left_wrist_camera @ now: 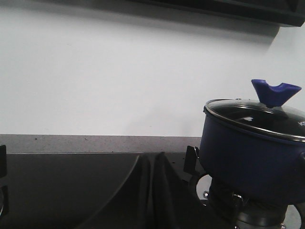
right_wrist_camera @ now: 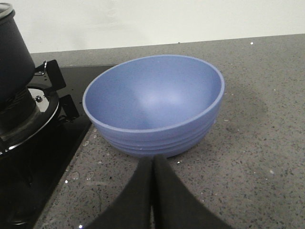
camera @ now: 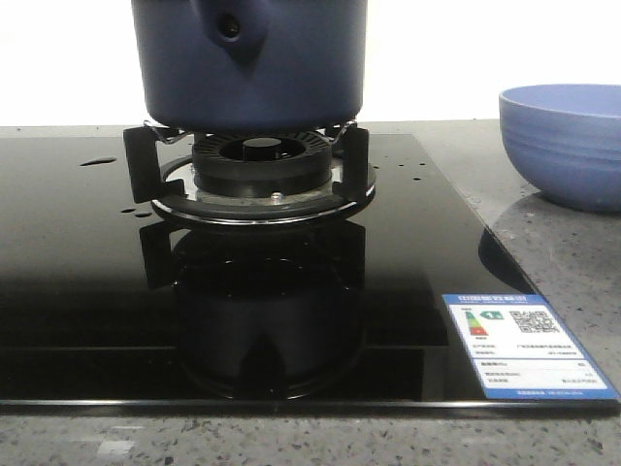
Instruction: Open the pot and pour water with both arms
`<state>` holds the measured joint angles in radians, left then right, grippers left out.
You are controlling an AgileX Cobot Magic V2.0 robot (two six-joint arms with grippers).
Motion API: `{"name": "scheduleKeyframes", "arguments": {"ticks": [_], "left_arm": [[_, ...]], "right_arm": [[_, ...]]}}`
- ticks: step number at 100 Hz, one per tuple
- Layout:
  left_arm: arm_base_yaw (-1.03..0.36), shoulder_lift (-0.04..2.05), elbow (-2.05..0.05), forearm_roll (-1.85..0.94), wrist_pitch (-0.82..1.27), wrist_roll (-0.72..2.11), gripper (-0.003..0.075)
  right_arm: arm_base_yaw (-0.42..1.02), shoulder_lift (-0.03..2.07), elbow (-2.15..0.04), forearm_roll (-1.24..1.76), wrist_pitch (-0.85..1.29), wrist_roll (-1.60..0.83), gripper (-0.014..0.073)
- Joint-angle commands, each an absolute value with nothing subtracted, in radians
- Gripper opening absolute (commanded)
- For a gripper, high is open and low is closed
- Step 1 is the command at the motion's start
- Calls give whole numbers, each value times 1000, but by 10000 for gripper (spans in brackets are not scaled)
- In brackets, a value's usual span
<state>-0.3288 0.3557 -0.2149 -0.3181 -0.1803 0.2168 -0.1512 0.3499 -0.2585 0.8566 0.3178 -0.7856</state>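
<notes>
Pot (left_wrist_camera: 252, 157), lid (left_wrist_camera: 257, 114) on, sits on the burner (camera: 260, 180). Left end effector (left_wrist_camera: 151, 191), fingers together, lies beside it, seemingly nearer; right end effector (right_wrist_camera: 152, 195), also closed, faces the bowl (right_wrist_camera: 155, 107).

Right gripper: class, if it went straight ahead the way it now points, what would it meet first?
Most likely the bowl, whose near wall sits directly beyond the shut right gripper. How far off it is cannot be judged.
</notes>
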Motion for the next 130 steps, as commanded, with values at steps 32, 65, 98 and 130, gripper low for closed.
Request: {"name": "scheduleKeyframes", "arguments": {"ticks": [32, 65, 98, 130], "left_arm": [[-328, 362, -243, -321, -243, 212, -19], [-149, 297, -178, -76, -30, -27, -19], [-2, 30, 15, -88, -41, -47, -19], [18, -33, 36, -90, 13, -40, -19]], "right_arm": [[-148, 355, -285, 879, 275, -796, -67], [-148, 355, -285, 879, 275, -796, -67], [-148, 355, -285, 879, 275, -796, -67], [-148, 358, -285, 879, 275, -796, -67]]}}
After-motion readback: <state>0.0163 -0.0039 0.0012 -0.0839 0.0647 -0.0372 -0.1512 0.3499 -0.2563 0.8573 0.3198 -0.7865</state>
